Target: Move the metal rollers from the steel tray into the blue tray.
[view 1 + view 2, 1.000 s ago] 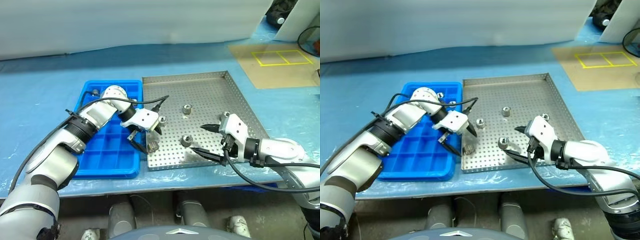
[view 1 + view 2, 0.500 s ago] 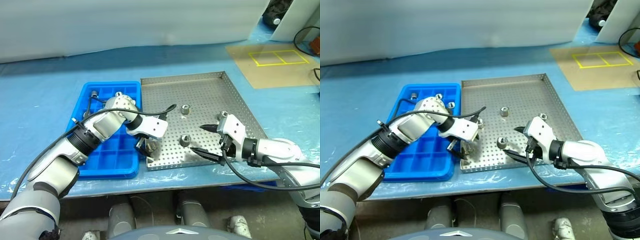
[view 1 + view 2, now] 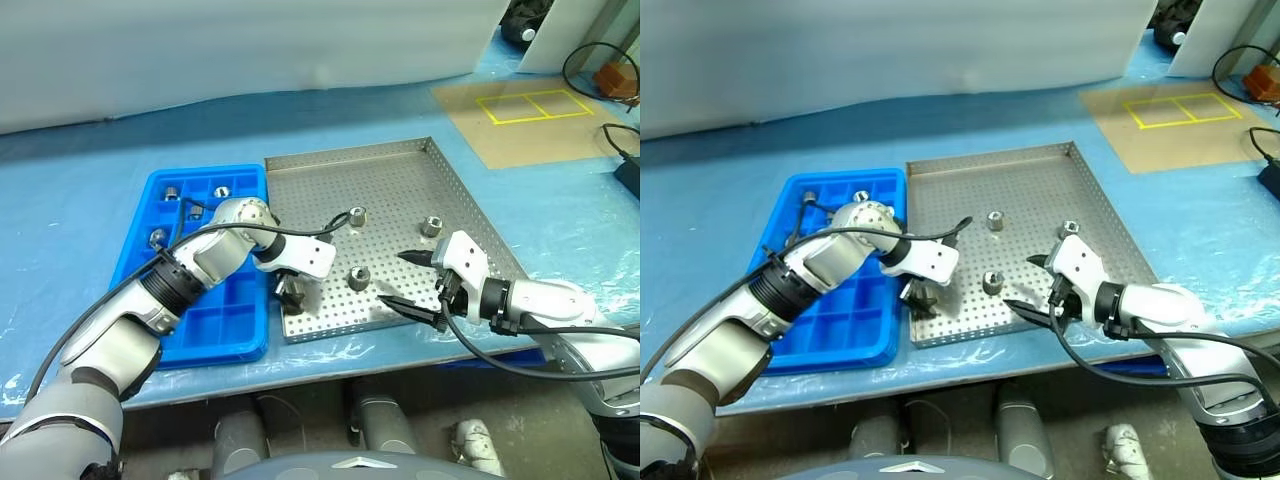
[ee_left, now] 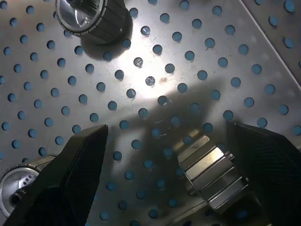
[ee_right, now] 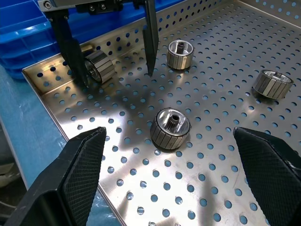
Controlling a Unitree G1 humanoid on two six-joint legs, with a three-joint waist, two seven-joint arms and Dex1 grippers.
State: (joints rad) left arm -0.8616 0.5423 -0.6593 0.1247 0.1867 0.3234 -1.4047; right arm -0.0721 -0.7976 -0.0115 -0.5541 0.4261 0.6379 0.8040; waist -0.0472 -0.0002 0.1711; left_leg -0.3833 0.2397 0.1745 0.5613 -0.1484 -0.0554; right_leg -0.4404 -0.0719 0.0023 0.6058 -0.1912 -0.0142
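The steel tray (image 3: 400,185) holds several metal rollers. One roller (image 4: 211,174) lies on its side by the tray's front left corner. My left gripper (image 3: 292,296) points down over it, open, with the roller between the fingers and close to one finger (image 4: 268,169). Two upright rollers (image 3: 356,214) (image 3: 432,225) stand farther back. A third (image 5: 170,128) stands just ahead of my open right gripper (image 3: 397,280), which holds nothing. The blue tray (image 3: 215,320) lies to the left of the steel tray, with at least four rollers (image 3: 170,192) in its far compartments.
Both trays lie on a table under blue plastic sheeting (image 3: 80,190), near its front edge. A brown board with yellow tape squares (image 3: 520,105) lies at the far right. Black cables (image 3: 600,70) run past the right corner.
The camera has shifted. My left gripper has tilted further down and sunk a little around the lying roller at the steel tray's front left. The right gripper has kept still.
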